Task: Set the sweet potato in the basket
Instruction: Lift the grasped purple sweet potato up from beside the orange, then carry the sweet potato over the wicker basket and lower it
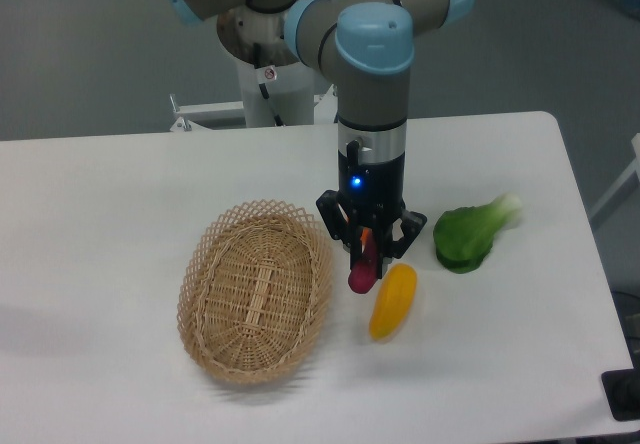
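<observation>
The sweet potato is a small magenta tuber standing on end between my fingers, its lower tip showing below them. My gripper is shut on it, just right of the basket's rim and close above the table. The basket is a large oval tan wicker one with a looped rim, lying empty at the left of the gripper. Whether the tuber's tip touches the table I cannot tell.
A yellow-orange oblong fruit lies right next to the tuber, on its right. A green leafy vegetable lies further right. A small orange patch shows between the fingers. The table's front edge runs below the basket.
</observation>
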